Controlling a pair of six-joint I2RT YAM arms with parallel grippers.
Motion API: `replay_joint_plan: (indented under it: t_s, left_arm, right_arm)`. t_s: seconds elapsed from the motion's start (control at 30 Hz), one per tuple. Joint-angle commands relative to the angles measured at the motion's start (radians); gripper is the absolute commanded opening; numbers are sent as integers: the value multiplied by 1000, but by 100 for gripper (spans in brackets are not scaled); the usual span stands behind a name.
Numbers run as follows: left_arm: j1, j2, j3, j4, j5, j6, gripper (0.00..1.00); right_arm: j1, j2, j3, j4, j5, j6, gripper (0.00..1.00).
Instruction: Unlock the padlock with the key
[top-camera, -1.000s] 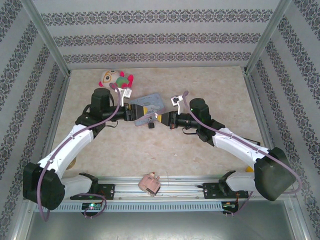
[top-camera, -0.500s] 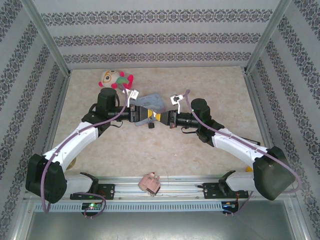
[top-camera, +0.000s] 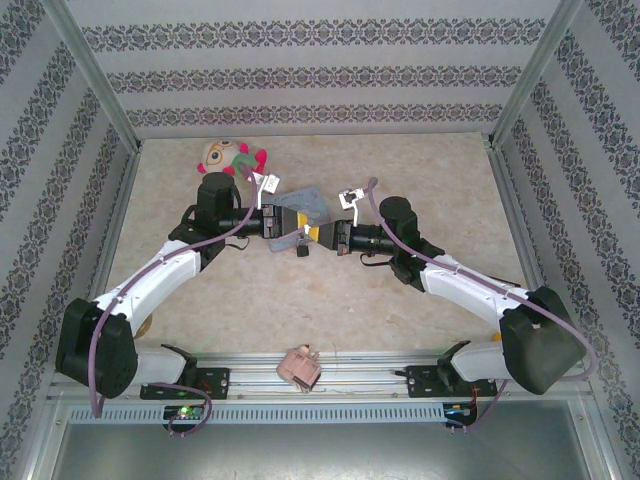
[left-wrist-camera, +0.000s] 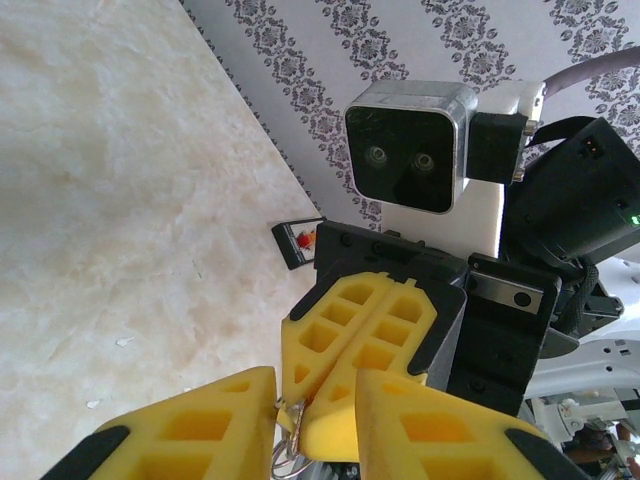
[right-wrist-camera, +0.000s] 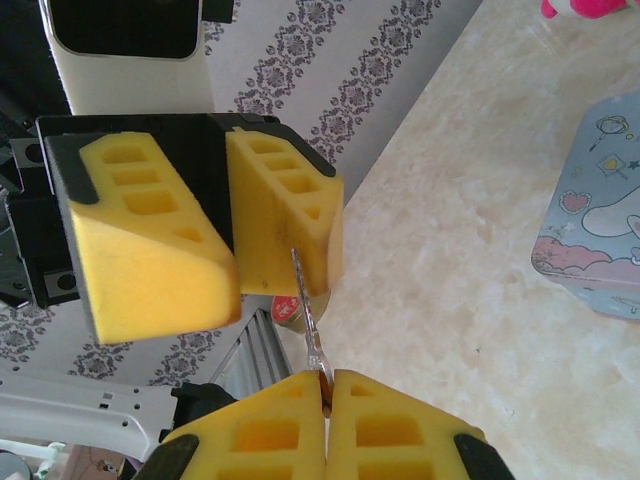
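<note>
As the arms meet over the worktop (top-camera: 400, 180), we find the key (right-wrist-camera: 310, 325) spanning their tips.
Right wrist view: the right end effector (right-wrist-camera: 328, 378) clamps it, blade touching the left end effector (right-wrist-camera: 262, 280). Left wrist view: a thin loop (left-wrist-camera: 288, 445) in that one's narrow gap, gripped or not we cannot tell. From above, the padlock (top-camera: 300, 250) is a dark speck just beside the tips.

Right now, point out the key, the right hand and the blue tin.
key (right-wrist-camera: 310, 322): right wrist view, on its thin metal shaft.
right hand (right-wrist-camera: 326, 386): right wrist view, midway between its yellow fingertips, which are shut on the key.
blue tin (right-wrist-camera: 600, 200): right wrist view, on its printed lid.
</note>
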Motion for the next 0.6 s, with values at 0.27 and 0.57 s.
replay_joint_plan:
  t_s: [0.27, 0.57]
  left_arm:
    - [-12, 15, 4, 52, 21, -12, 0]
    - [-11, -18, 36, -119, -139, -13, 0]
  right_arm:
    - [15, 10, 11, 49, -18, 8, 0]
    - [23, -10, 14, -18, 70, -9, 24]
